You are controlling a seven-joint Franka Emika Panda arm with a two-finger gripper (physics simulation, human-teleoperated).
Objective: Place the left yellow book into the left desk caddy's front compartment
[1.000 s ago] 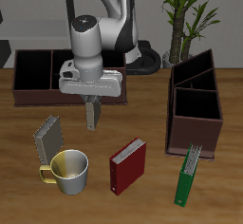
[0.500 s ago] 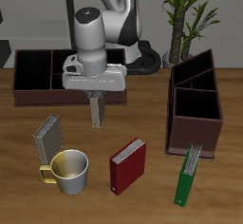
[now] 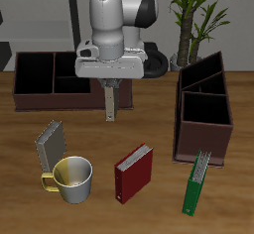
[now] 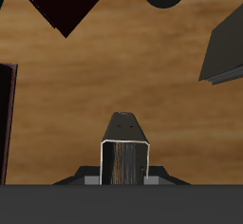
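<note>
This looks like a study or office desk inside a computer-made world. A brown wooden tabletop [image 3: 159, 114] holds dark brown box organisers [image 3: 203, 114], a red book [image 3: 133, 172], a green folder [image 3: 197, 184], a grey-edged book [image 3: 51, 145] and a pale yellow mug [image 3: 71, 179]. A green potted plant [image 3: 198, 15] stands behind.

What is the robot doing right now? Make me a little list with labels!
holding: the left yellow book, hanging upright from the gripper
height: lifted above the table
goal box: the left desk caddy, not reached yet
lying on table: red book, green book
by the mug: a greyer book
</note>
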